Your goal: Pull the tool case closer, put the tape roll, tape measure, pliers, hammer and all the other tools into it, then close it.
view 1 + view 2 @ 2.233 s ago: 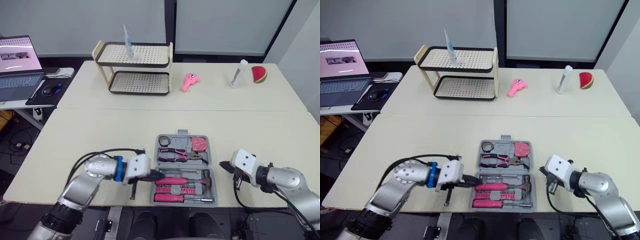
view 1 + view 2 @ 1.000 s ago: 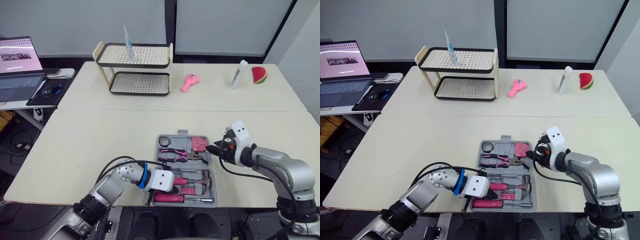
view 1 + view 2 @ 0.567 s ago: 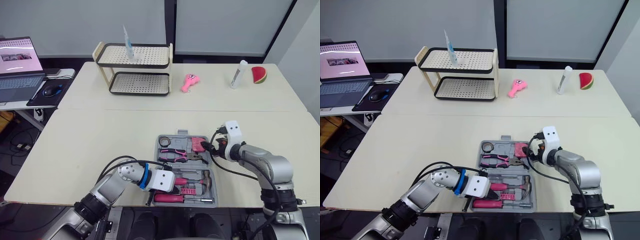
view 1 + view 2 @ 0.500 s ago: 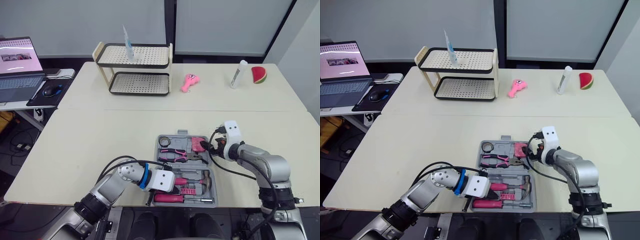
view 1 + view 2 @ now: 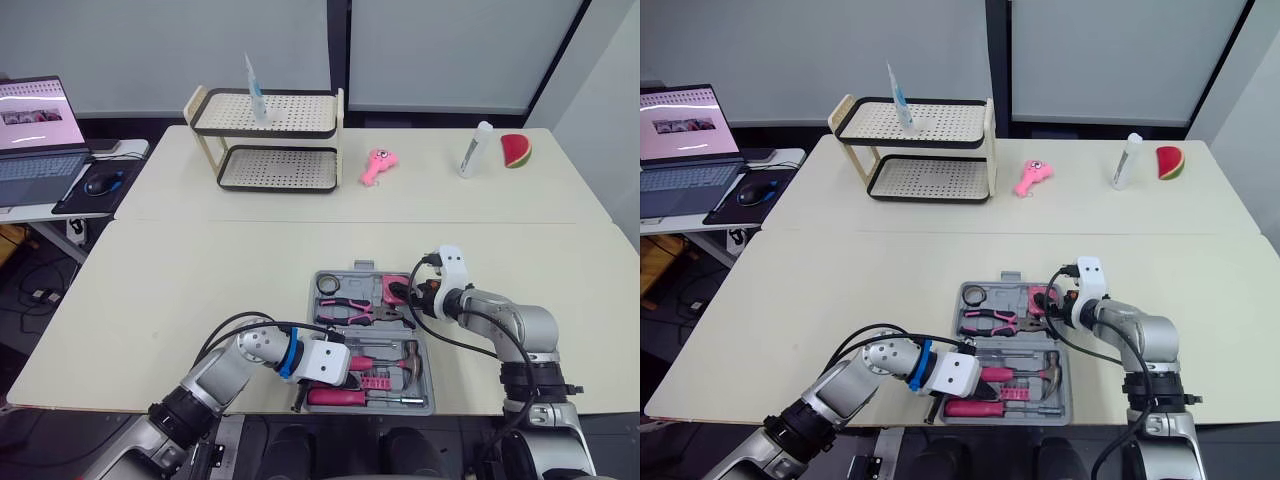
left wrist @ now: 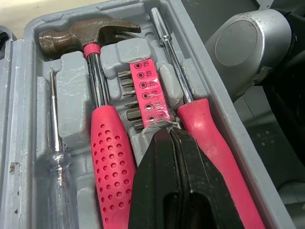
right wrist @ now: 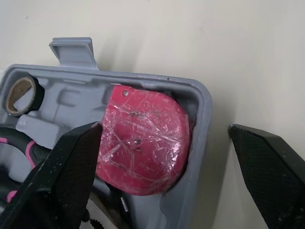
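The open grey tool case point(image 7: 204, 114) lies at the near edge of the desk point(image 5: 200, 270), between the robot's arms. Its far half holds the tape roll point(image 7: 21, 95), the pliers point(image 5: 352, 310) and the pink tape measure point(image 7: 143, 143). Its near half holds the hammer point(image 6: 107, 152), a strip of bits point(image 6: 144, 95) and a pink-handled screwdriver point(image 6: 209, 138).

The left hand point(image 6: 167, 138) sits low in the near half with its fingers pressed together, gripping nothing, its tip touching the end of the bit strip. It has stayed there for about the last second.

The right hand point(image 5: 408, 296) was held a little above the desk beside the middle of the case's right side two seconds ago. It has since swung to the far right corner and now gapes wide and empty, one finger over the tape measure and the other over bare desk outside the wall.

With the tools apparently packed, this looks like a reach for the far half to fold it shut. The left hand would have to leave first.
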